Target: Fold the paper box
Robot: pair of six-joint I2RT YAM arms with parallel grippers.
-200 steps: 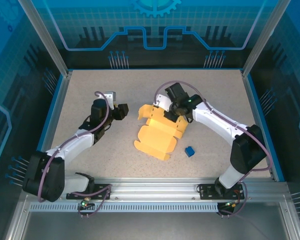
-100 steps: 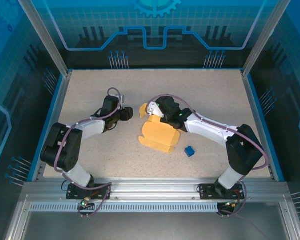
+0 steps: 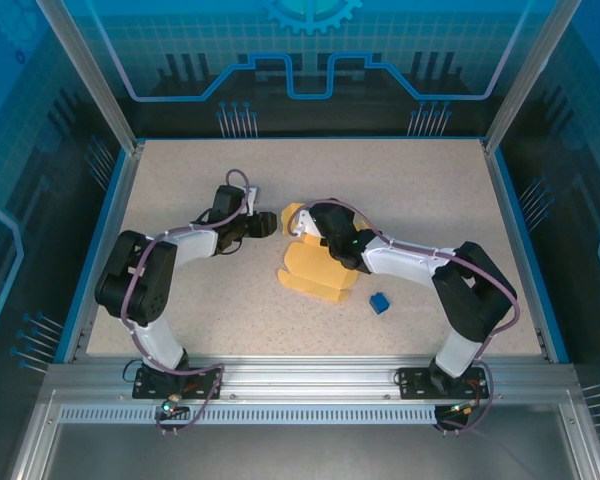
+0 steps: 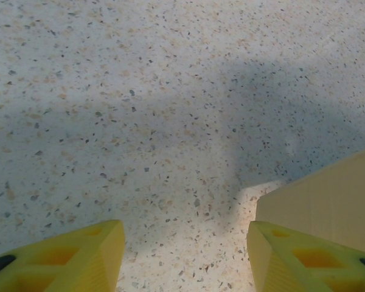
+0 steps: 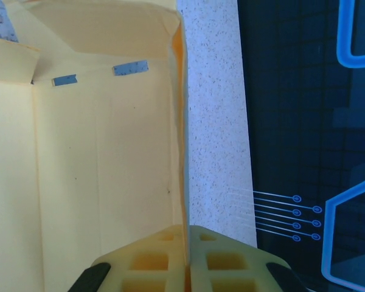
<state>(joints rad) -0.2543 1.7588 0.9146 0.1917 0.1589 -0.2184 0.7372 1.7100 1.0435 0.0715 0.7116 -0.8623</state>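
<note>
One pale yellow thin cardboard paper box (image 3: 315,270) on speckled table (image 3: 430,190); right pincer (image 5: 187,246) clamps its panel edge; left pincer (image 4: 185,240) open, box corner seemingly just beside it.

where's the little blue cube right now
In the top view, the blue cube sits on the table just right of the paper box, apart from it and slightly nearer the arm bases.

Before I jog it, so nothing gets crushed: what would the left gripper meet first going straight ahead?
The left gripper would probably meet the paper box first, just ahead of one finger.
</note>
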